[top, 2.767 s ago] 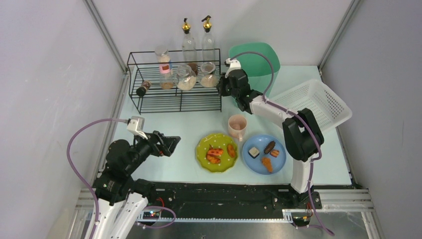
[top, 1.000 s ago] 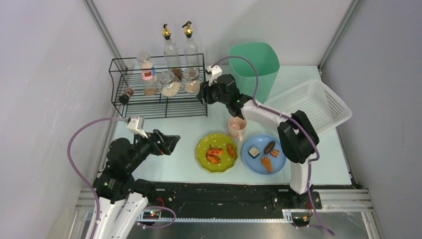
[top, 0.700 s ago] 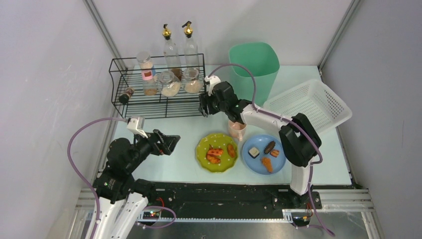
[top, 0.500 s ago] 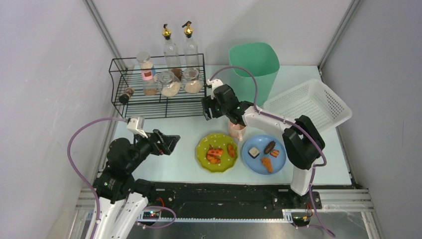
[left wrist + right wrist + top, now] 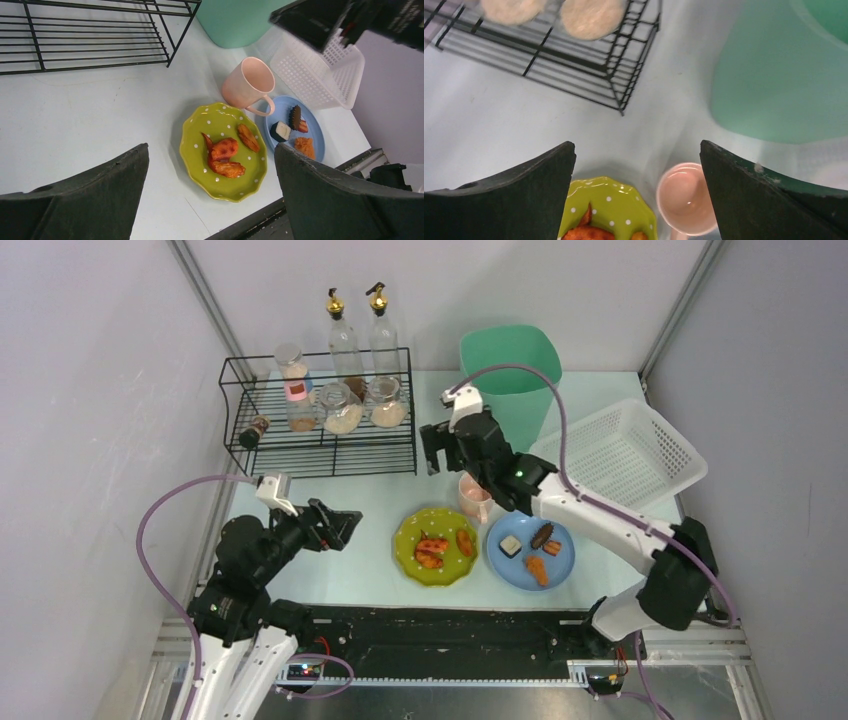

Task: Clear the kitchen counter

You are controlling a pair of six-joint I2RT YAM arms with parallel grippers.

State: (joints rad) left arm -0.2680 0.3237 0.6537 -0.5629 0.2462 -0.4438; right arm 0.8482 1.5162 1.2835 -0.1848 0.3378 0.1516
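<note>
Top view: the kitchen counter (image 5: 330, 490) lies beneath both arms. The right gripper (image 5: 433, 450), arm outstretched, hangs with jaws wide and empty. A wire rack (image 5: 320, 445) holding glass jars (image 5: 343, 408) stands just left of it, a green bin (image 5: 515, 370) farther out to its right, an empty pink mug (image 5: 473, 495) just nearer.

Left wrist view: the left gripper (image 5: 210, 147), fingers spread and empty, is held left of a green dotted plate (image 5: 195, 145) bearing chicken wings (image 5: 222, 155). Right of it, a blue plate (image 5: 312, 130) carries small food pieces, with a white basket (image 5: 320, 75) beyond.

Right wrist view: mug and plate rim show between the fingers.
</note>
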